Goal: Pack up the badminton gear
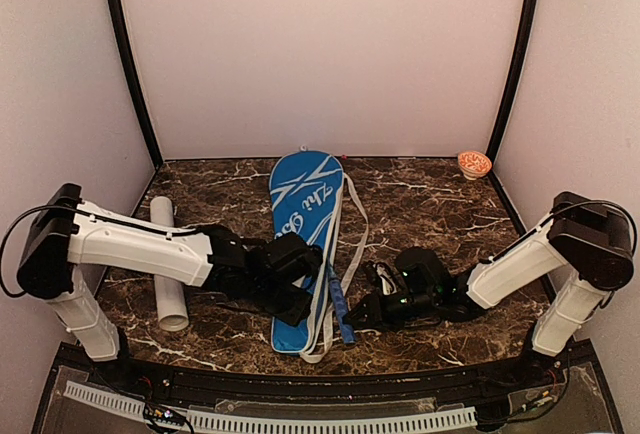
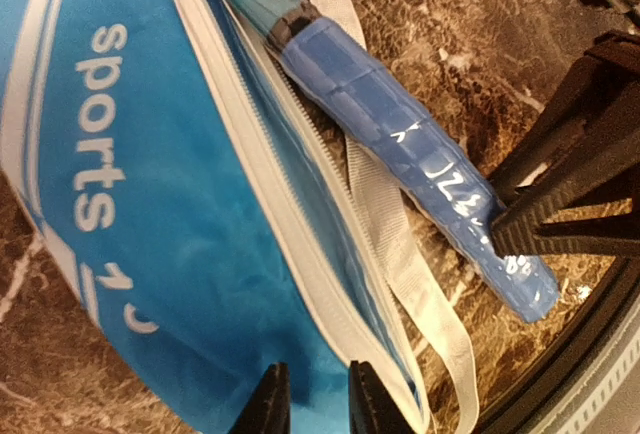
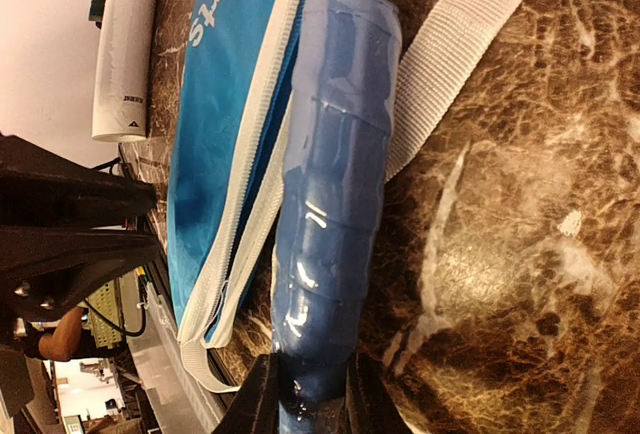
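The blue racket cover [image 1: 303, 216] with white lettering lies lengthwise mid-table, its zip edge open on the right side. A racket's blue handle [image 1: 340, 309] sticks out of that opening toward the near edge. My right gripper [image 3: 308, 399] is shut on the butt end of this racket handle [image 3: 335, 204]. My left gripper [image 2: 315, 409] is partly open and empty above the cover's blue fabric [image 2: 150, 154] just beside the white zip edge. In the left wrist view the right gripper's fingers [image 2: 515, 234] clamp the handle [image 2: 400, 124]. The long white tube [image 1: 168, 264] lies on the left. No shuttlecocks show.
The cover's white strap [image 1: 352, 239] trails along its right side and loops under the handle. A small orange-patterned bowl [image 1: 474, 163] stands at the back right corner. The table's black front rail [image 1: 320, 379] runs just beyond the handle's end.
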Motion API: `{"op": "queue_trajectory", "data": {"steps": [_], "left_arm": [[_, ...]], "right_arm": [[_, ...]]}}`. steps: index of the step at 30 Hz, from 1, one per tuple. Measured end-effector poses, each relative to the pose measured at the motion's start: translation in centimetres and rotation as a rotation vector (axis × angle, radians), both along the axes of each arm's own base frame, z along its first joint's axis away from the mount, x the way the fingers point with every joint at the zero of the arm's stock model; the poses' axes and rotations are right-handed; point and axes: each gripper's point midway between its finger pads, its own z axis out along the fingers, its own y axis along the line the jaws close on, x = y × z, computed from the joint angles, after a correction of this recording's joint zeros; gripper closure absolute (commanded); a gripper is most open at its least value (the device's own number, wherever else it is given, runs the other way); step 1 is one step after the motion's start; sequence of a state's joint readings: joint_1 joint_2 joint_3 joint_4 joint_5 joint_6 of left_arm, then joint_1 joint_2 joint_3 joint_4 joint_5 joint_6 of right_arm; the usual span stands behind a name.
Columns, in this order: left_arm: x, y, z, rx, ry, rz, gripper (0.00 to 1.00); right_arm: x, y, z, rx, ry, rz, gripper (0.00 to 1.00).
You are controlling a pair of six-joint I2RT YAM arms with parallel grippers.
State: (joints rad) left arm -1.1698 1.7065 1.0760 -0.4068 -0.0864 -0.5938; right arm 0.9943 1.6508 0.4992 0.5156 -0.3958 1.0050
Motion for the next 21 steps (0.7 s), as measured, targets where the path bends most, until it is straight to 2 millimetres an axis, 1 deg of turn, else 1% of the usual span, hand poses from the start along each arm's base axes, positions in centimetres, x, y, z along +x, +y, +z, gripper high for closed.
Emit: {"op": "queue_trajectory", "data": {"steps": [4, 6, 8, 10, 13, 16, 21], "left_arm": [[0.1, 1.4, 2.9, -0.061, -0.037, 0.059, 0.71], [-0.2, 2.2, 3.2, -0.079, -0.034, 0.082, 0.68], [-0.7, 3.0, 2.4, -0.069, -0.013, 0.102, 0.65], [-1.1, 3.5, 1.0, -0.050, 0.018, 0.119, 0.61], [-1.4, 3.5, -0.4, -0.036, 0.053, 0.141, 0.61], [-1.2, 3.0, -0.6, -0.052, 0.057, 0.157, 0.62], [-0.5, 2.0, 0.0, -0.111, 0.045, 0.170, 0.62]], "right_arm": [[0.0, 0.0, 0.0, 0.001, 0.001, -0.001, 0.83], [0.0, 0.0, 0.0, 0.001, 0.002, -0.001, 0.83], [0.0, 0.0, 0.0, 0.001, 0.003, -0.001, 0.83], [0.0, 0.0, 0.0, 0.002, 0.002, -0.001, 0.84], [0.0, 0.2, 0.1, 0.004, 0.002, 0.001, 0.84], [-0.1, 0.3, 0.2, 0.006, 0.002, 0.001, 0.84], [-0.1, 0.4, 0.3, 0.008, 0.004, 0.001, 0.84]]}}
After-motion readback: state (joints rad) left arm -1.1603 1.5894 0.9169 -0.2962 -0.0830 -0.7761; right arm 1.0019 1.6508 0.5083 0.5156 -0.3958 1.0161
